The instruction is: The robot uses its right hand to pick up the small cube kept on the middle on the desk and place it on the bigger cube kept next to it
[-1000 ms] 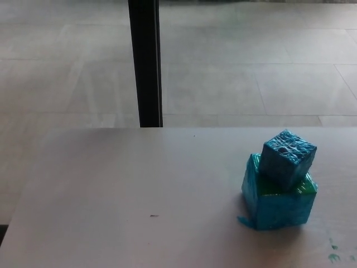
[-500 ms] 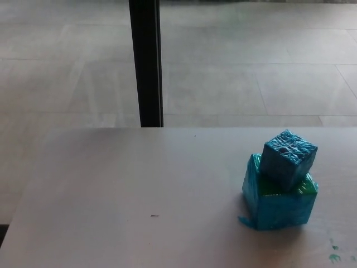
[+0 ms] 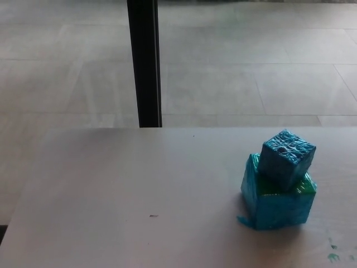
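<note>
Looking down, I see neither of my hands in view, so I cannot tell how their fingers stand. The small blue tape-wrapped cube (image 3: 286,157) already sits on the bigger blue tape-wrapped cube with a green top (image 3: 277,200), turned askew, at the right of the pale desk (image 3: 139,190). It looks light, stiff and slick; I'd pinch two opposite flat sides.

No arm, wrist or robot hand shows anywhere in the head view.
</note>
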Tool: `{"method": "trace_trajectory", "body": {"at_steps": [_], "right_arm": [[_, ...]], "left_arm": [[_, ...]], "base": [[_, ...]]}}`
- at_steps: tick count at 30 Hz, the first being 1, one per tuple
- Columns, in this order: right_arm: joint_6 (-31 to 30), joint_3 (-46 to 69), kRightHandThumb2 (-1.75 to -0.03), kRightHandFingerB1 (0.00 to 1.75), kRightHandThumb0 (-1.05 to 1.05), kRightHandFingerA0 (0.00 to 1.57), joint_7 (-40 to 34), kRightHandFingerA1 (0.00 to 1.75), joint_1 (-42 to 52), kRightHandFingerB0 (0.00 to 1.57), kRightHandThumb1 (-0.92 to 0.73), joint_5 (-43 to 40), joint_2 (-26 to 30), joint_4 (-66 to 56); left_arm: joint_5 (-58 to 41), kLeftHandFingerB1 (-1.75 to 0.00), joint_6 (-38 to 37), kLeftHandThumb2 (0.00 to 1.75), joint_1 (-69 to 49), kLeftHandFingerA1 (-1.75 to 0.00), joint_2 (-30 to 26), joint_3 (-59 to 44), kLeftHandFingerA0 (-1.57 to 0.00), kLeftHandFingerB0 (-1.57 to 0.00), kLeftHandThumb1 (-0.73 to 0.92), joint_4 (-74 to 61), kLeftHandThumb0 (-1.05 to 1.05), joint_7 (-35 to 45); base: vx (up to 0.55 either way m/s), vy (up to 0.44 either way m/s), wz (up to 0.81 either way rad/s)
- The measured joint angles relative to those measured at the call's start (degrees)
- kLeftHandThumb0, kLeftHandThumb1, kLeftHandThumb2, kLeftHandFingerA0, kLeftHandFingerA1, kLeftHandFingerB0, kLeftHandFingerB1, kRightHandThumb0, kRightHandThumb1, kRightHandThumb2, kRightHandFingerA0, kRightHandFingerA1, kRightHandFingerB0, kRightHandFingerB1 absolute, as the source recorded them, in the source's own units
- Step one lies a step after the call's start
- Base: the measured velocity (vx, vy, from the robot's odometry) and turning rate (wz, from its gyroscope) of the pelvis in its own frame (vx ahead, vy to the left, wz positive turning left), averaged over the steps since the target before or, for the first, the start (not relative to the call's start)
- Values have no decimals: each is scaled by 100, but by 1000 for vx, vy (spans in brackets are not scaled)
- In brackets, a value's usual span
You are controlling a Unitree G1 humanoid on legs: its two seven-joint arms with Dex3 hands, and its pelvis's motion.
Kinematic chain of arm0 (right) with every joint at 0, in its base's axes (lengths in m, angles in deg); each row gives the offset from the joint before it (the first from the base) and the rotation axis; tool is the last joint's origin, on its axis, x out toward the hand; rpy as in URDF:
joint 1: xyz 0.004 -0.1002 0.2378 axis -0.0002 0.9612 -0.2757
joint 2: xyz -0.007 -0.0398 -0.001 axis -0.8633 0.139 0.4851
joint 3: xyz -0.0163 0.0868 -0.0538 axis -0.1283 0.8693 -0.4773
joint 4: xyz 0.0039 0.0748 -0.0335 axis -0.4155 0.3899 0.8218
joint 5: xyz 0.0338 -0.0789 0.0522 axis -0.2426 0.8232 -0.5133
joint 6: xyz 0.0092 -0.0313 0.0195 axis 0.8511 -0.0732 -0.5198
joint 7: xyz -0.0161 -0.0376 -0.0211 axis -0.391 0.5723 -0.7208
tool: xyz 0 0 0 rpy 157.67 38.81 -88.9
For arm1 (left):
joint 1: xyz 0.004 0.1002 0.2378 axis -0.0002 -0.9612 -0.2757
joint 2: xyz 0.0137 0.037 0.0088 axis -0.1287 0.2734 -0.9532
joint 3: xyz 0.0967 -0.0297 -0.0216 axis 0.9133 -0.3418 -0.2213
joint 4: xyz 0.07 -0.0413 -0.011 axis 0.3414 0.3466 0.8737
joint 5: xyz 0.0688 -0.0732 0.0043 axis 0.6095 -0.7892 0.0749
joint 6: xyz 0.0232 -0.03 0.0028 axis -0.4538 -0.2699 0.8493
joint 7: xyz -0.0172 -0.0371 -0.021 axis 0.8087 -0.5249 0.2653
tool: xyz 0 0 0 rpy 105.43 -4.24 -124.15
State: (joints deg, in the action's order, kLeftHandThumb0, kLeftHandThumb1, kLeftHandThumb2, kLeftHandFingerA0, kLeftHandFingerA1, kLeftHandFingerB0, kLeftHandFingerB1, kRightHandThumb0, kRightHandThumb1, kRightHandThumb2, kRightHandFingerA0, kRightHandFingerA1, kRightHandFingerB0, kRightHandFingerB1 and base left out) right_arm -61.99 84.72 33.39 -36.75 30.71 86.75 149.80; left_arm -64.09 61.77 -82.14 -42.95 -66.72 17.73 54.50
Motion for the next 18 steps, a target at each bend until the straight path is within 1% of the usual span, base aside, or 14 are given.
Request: {"method": "trace_trajectory", "body": {"at_steps": [1,2,3,4,5,8,9,11,12,13,14,16,17,18], "right_arm": [[1,-19,-64,53,-68,78,6,75,0,50,-80,-10,2,7],[1,-32,-64,53,-67,80,18,75,0,51,-80,-22,3,11],[2,-39,-64,53,-67,80,29,74,0,54,-80,-34,3,12],[2,-50,-64,53,-67,82,40,75,0,55,-80,-49,4,13],[1,-58,-64,53,-68,80,45,75,-1,55,-80,-65,4,12],[1,-84,-64,52,-68,80,58,75,-2,56,-80,-95,8,11],[1,-94,-65,53,-68,81,65,75,-1,57,-80,-107,9,10],[1,-107,-64,52,-68,80,77,73,0,57,-80,-132,10,-2],[1,-113,-64,52,-68,85,77,76,0,58,-79,-140,10,-5],[1,-121,-63,54,-69,85,78,76,0,58,-80,-150,10,-8],[0,-130,-64,54,-69,85,76,77,1,57,-80,-159,11,-14],[0,-145,-63,54,-69,84,79,77,6,58,-80,-178,11,-29],[0,-154,-64,55,-68,87,81,78,6,59,-79,-187,11,-30],[0,-156,-64,55,-68,87,81,78,6,59,-79,-189,11,-30]], "left_arm": [[-7,-51,1,60,4,-61,6,-27,-44,-55,64,5,-72,1],[-14,-60,1,97,5,-67,9,-48,-47,-51,52,6,-73,2],[-21,-46,5,61,7,-60,10,-68,-47,-52,67,6,-72,4],[-30,-56,19,101,11,-66,11,-94,-47,-45,55,6,-71,3],[-25,-57,25,60,11,-65,10,-84,-54,-62,66,2,-72,1],[-26,-56,32,60,-1,-67,11,-89,-61,-64,65,-26,-71,3],[-31,-53,34,60,-5,-64,11,-103,-59,-64,66,-41,-71,3],[-32,-47,34,60,-3,-57,11,-110,-48,-58,66,-35,-72,3],[-32,-52,34,59,0,-62,12,-110,-49,-60,62,-26,-72,2],[-33,-58,34,99,3,-64,14,-113,-43,-49,54,-13,-72,2],[-40,-45,35,61,7,-59,19,-132,-40,-49,67,-2,-72,2],[-41,-45,34,60,10,-60,21,-124,-44,-50,69,6,-72,2],[-38,-51,33,61,4,-64,21,-111,-46,-54,68,0,-73,2],[-38,-51,33,61,2,-64,21,-107,-46,-54,68,-3,-73,2]], "base": [[0,0,0],[0,0,0],[0,0,0],[0,0,0],[0,0,0],[0,0,0],[0,0,0],[0,0,0],[0,0,0],[0,0,0],[0,0,0],[0,0,0],[0,0,0],[0,0,0]]}}
